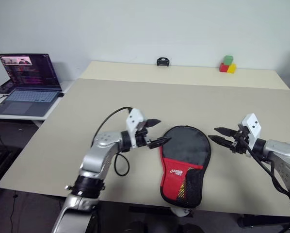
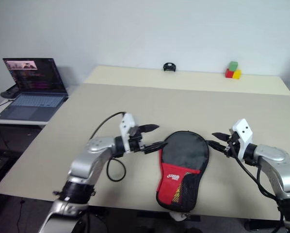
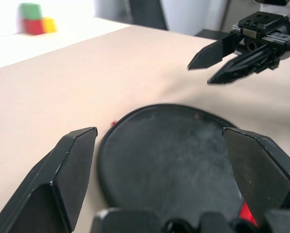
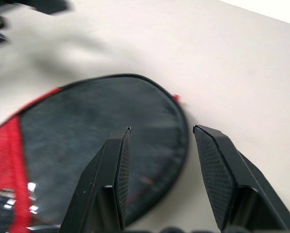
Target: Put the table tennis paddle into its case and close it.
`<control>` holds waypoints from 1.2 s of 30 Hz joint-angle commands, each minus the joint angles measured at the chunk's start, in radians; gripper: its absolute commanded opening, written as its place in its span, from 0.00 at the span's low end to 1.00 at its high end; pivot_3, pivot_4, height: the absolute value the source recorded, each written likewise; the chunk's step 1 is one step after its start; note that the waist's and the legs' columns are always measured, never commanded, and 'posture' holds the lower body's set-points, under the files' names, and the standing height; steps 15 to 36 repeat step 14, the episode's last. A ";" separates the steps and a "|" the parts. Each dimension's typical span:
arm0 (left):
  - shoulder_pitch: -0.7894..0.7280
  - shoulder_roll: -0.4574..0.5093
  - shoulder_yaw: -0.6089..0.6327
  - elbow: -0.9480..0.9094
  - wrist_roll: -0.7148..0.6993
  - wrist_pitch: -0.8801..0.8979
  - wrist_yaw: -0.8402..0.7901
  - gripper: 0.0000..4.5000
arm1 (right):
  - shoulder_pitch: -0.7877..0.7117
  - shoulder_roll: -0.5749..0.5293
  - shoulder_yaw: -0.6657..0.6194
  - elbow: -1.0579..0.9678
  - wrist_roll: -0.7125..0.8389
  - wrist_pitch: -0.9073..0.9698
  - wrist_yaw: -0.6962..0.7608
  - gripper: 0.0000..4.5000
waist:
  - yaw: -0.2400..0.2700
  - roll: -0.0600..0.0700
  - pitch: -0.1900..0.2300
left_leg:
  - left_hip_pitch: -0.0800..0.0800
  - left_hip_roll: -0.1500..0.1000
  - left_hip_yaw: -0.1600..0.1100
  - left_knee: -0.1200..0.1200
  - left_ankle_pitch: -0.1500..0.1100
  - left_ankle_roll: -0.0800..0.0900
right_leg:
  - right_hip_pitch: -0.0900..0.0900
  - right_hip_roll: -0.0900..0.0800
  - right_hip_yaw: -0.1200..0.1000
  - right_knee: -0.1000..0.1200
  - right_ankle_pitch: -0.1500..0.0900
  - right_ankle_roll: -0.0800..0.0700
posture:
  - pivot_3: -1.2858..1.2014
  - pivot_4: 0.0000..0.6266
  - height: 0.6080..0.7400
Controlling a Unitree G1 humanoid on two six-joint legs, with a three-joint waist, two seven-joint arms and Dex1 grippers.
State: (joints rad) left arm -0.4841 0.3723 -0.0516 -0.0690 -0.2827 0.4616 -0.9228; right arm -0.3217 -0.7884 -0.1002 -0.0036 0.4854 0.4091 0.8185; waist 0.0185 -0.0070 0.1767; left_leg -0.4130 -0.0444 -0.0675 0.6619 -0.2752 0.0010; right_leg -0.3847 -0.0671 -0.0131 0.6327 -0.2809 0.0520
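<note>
The case (image 1: 186, 160) lies flat on the beige table (image 1: 135, 102), round black end away from me, red panel and mesh pocket toward the front edge. It looks closed, and a white pom-pom (image 1: 176, 211) hangs at its narrow end. The table tennis paddle is hidden from view. My left gripper (image 1: 163, 131) hovers open just left of the case's round end, pointing right. On the other side of the round end, my right gripper (image 1: 212, 133) points left, open with nothing between its fingers. The left wrist view shows the case (image 3: 174, 155) ahead and the right gripper (image 3: 199, 74) beyond it.
An open laptop (image 1: 28, 85) sits on a low side table at the far left. Red, green and yellow blocks (image 1: 228, 64) and a small black object (image 1: 163, 61) stand at the table's back edge. The case's narrow end reaches the front edge.
</note>
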 commanded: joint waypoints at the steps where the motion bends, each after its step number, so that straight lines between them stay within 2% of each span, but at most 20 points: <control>1: 0.051 0.031 0.055 -0.127 -0.018 0.040 0.079 1.00 | -0.076 -0.023 -0.040 0.161 -0.049 -0.103 0.061 0.49 | -0.001 0.000 0.000 | 0.000 0.000 0.001 0.000 0.000 0.000 | -0.001 0.000 0.000 0.001 0.000 0.000 | 0.52 0.24 1.00; 4: 0.101 0.062 0.068 -0.165 -0.007 0.044 0.119 1.00 | -0.159 -0.026 -0.035 0.314 -0.095 -0.162 0.079 0.49 | -0.001 0.000 0.001 | 0.001 0.000 0.003 0.001 0.001 -0.001 | -0.002 0.000 0.002 0.004 0.000 0.000 | 0.52 0.24 1.00; 8: 0.121 0.092 0.078 -0.149 -0.014 0.022 0.126 1.00 | -0.205 -0.011 -0.011 0.372 -0.144 -0.192 0.087 0.49 | 0.002 0.000 0.001 | 0.001 0.000 0.004 0.002 0.003 -0.004 | -0.004 0.000 0.003 0.010 0.000 -0.001 | 0.52 0.24 1.00; 14: 0.108 0.059 0.044 -0.092 0.013 -0.010 0.182 1.00 | -0.187 -0.027 -0.003 0.367 -0.177 -0.176 0.123 0.49 | 0.001 0.000 0.001 | 0.003 0.001 0.004 0.002 0.003 -0.005 | -0.004 0.000 0.003 0.012 0.000 -0.001 | 0.52 0.24 1.00; 36: 0.108 0.059 0.044 -0.092 0.013 -0.010 0.182 1.00 | -0.187 -0.027 -0.003 0.367 -0.177 -0.176 0.123 0.49 | 0.001 0.000 0.001 | 0.003 0.001 0.004 0.002 0.003 -0.005 | -0.004 0.000 0.003 0.012 0.000 -0.001 | 0.52 0.24 1.00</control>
